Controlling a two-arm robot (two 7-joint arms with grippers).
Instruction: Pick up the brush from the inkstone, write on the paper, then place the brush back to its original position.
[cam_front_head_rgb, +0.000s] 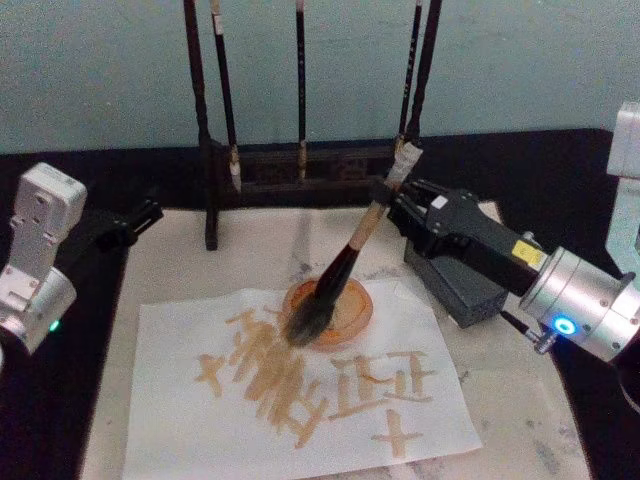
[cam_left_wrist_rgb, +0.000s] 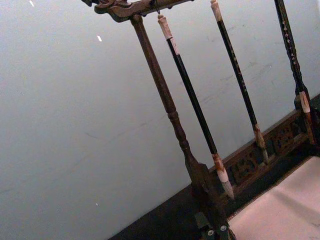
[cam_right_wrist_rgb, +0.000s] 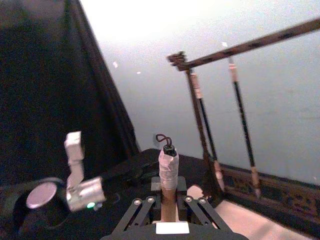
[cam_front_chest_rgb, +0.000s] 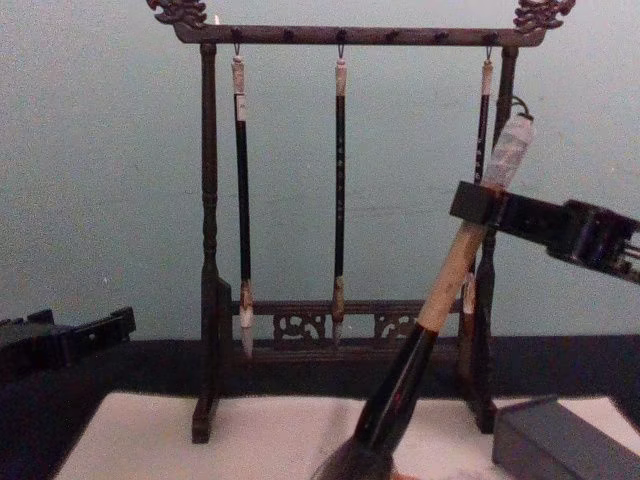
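A: Where is there room?
B: The paper (cam_front_head_rgb: 180, 410) lies bare along its near-left edge. A rack (cam_front_chest_rgb: 208, 250) with 3 thin brushes (cam_front_chest_rgb: 339, 180) stands behind.
A: Any writing?
B: Orange strokes (cam_front_head_rgb: 270, 375) and the arm's yellow label (cam_front_head_rgb: 525, 250), both unreadable.
A: And the brush (cam_front_head_rgb: 345, 265)?
B: The right gripper (cam_front_head_rgb: 392, 197) clamps its upper shaft. Its bristles hang over the rim of the orange dish (cam_front_head_rgb: 368, 305), with the inkstone (cam_front_head_rgb: 468, 292) just beside. The left gripper (cam_front_head_rgb: 135, 218) is parked at the left.

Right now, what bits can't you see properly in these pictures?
- Chest view: the bristles of the brush are cut off by the bottom edge.
- Head view: the right gripper, shut on the brush, hides part of the inkstone.
- Head view: the orange strokes on the paper are too smeared to read.
- The left gripper is parked at the left.
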